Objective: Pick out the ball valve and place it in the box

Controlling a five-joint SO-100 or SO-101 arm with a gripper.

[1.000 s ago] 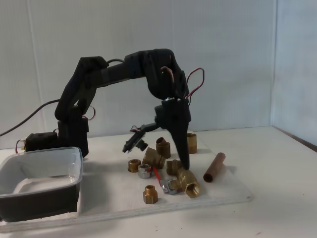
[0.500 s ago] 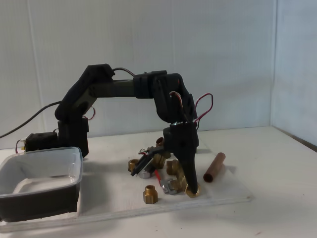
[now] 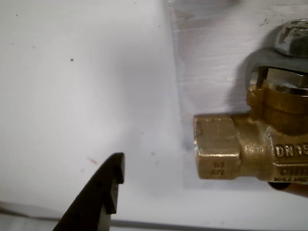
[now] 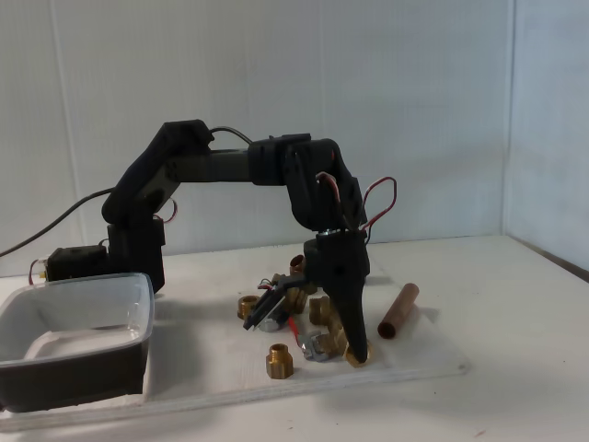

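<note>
Now, valve place: ball valve (image 4: 333, 343) among fittings on mat, under arm.
Pincer: gripper (image 4: 304, 331) spread wide, empty.
Handling: likely heavy, rigid, smooth brass.
Hold: across hex body (image 3: 219, 154), not lever.

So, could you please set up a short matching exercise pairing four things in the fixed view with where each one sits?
Things:
1. box
2. copper tube
3. ball valve
4. gripper

Places:
A. under the lowered gripper, among the fittings
B. far left of the table
C. right of the fittings pile
D. down at the pile, jaws apart

Pairs: 1-B, 2-C, 3-A, 4-D
</note>
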